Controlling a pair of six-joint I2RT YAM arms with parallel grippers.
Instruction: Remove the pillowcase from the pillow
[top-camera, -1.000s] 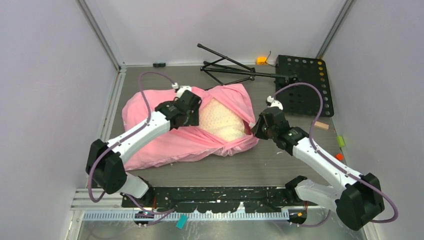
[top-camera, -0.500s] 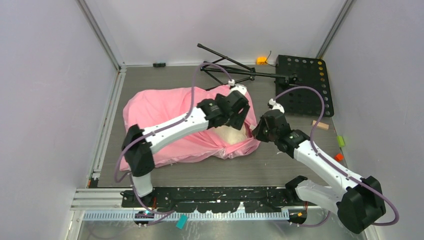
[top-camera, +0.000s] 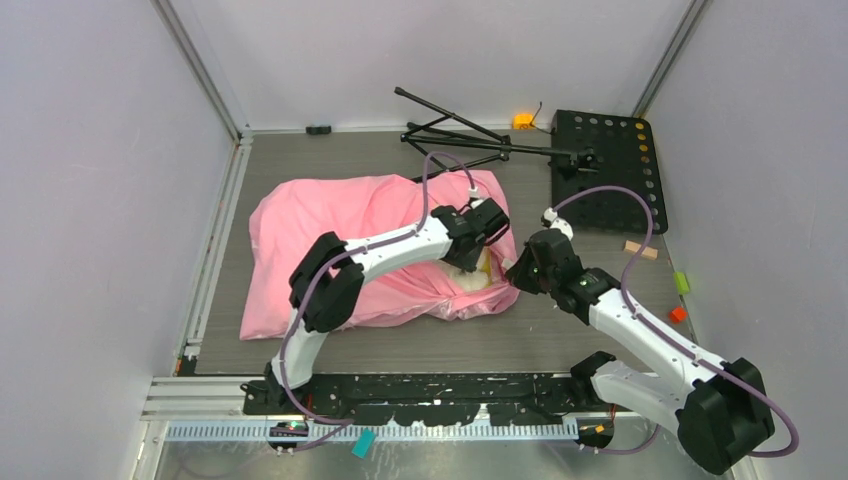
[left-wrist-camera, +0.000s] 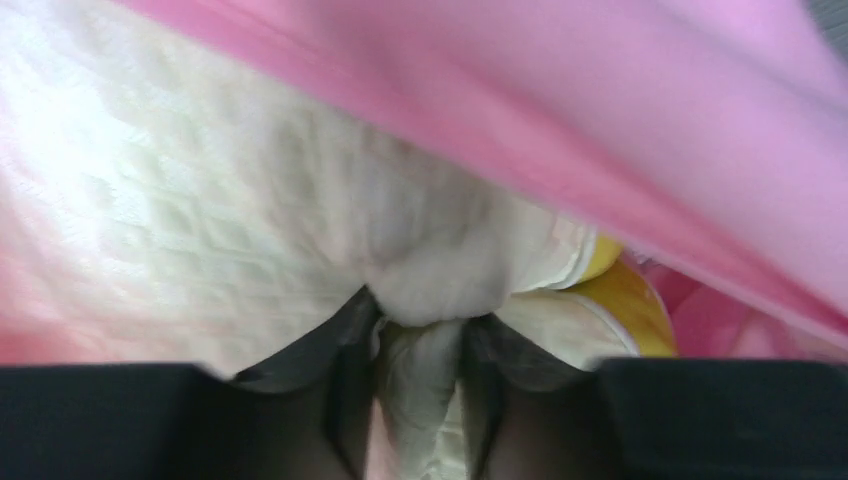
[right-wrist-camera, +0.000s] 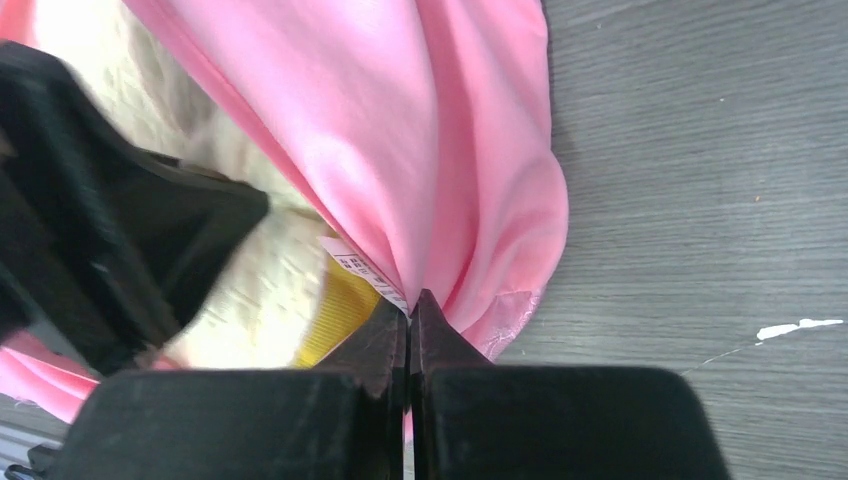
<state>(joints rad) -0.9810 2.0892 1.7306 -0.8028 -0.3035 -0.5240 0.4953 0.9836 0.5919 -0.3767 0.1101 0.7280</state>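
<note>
My left claw (left-wrist-camera: 420, 335), swung across into the opening, pinches the pillow (left-wrist-camera: 200, 220); right claw (right-wrist-camera: 408, 312) clamps the pillowcase (right-wrist-camera: 440, 130); next, pull them apart.

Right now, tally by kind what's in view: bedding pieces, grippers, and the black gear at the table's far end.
pillowcase: 1
pillow: 1
grippers: 2 (left gripper, right gripper)
folding stand: 1
perforated board: 1
Total: 6
</note>
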